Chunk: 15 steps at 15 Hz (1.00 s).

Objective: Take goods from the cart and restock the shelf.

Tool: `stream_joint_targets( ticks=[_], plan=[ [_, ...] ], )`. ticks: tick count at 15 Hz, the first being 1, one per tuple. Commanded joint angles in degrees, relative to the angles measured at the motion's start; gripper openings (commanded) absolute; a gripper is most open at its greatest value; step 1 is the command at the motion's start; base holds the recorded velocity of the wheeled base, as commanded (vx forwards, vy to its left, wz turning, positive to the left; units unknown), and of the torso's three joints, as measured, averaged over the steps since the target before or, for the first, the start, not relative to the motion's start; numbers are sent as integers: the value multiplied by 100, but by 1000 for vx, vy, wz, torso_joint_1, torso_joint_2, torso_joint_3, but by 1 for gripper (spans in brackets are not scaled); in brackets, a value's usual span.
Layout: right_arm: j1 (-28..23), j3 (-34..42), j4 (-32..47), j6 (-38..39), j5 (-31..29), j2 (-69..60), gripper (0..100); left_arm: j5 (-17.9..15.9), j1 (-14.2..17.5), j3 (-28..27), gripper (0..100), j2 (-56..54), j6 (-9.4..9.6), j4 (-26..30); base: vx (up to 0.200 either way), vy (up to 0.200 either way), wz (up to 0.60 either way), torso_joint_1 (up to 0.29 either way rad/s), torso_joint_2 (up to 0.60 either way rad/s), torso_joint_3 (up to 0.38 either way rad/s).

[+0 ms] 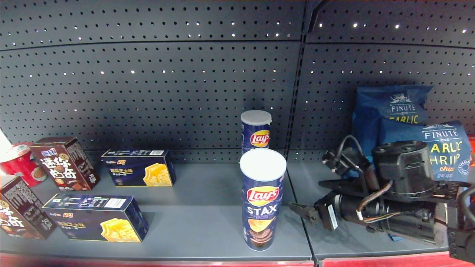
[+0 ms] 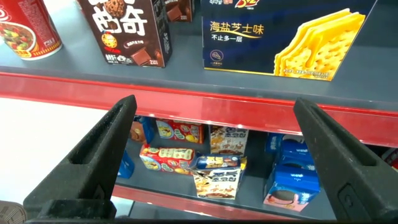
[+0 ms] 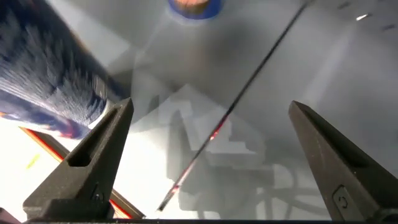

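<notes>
Chip can [image 1: 263,200], blue with red-and-yellow logo, upright at shelf [image 1: 207,207] front; second can [image 1: 256,131] behind. Right gripper [image 3: 211,104] near it, released, empty. Left gripper [image 2: 214,101] released before red shelf edge.

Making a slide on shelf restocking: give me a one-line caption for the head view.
Open right gripper just right of the front chip can on the shelf, blue snack bags behind.

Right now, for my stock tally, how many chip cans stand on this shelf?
2. The front can stands near the shelf edge; the rear can stands behind it. None seems hidden.
</notes>
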Motion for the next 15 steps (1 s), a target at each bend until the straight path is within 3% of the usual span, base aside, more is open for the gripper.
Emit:
stream_joint_targets(
  ticks=[1, 4, 6, 12, 15],
  plan=[
    [-277, -6, 21, 34, -21, -810, 100, -2, 3, -5, 100, 2, -2, 2, 0, 0, 0, 0, 0, 0],
    [-840, 12, 47, 25, -21, -1618, 100, -2, -6, -5, 100, 19, -2, 2, 0, 0, 0, 0, 0, 0],
    [-1552, 135, 65, 25, -3, -2278, 100, -2, -6, 3, 100, 54, -2, 2, 0, 0, 0, 0, 0, 0],
    [-3327, 1436, 144, 43, 14, -4211, 100, -10, -41, -5, 100, 72, 7, 2, 0, 0, 0, 0, 0, 0],
    [-3626, 2016, 1128, 25, -408, -5732, 100, -19, -50, 3, 100, 116, 7, 2, 0, 0, 0, 0, 0, 0]
  ],
)
